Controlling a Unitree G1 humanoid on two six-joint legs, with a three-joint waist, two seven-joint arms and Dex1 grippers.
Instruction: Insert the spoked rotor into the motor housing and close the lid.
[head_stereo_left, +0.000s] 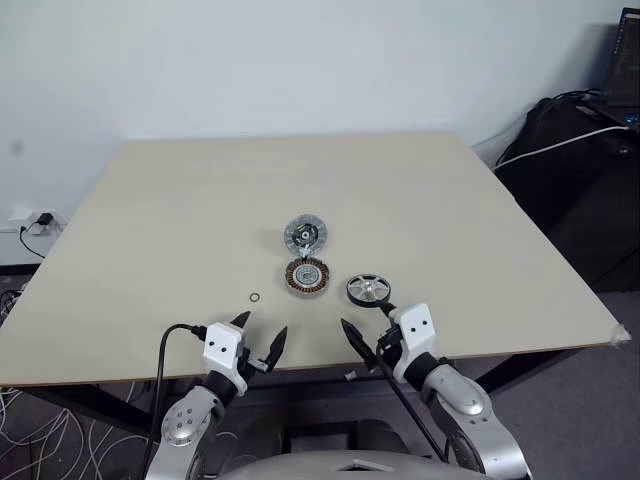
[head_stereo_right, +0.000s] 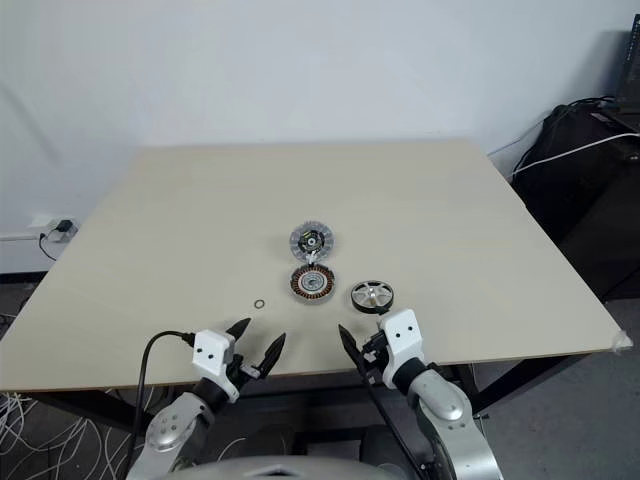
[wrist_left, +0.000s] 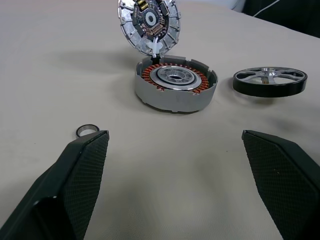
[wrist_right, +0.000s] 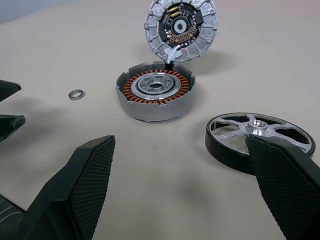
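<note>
Beige table (head_stereo_left: 150, 220), near edge. Centre: round grey motor housing (head_stereo_left: 307, 276) ringed with copper windings, uncovered; ribbed silvery lid (head_stereo_left: 305, 235) with dark centre tipped up just behind, touching its rim. Just right of housing: flat black-rimmed rotor (head_stereo_left: 368, 289) with shiny silver spokes, lying flat, apart from it. Small metal ring (head_stereo_left: 254, 297) to the left. Left gripper (head_stereo_left: 258, 338) and right gripper (head_stereo_left: 366, 326) spread wide, empty. Rotor probably light, rigid, slick; best pinched across the rim.
</note>
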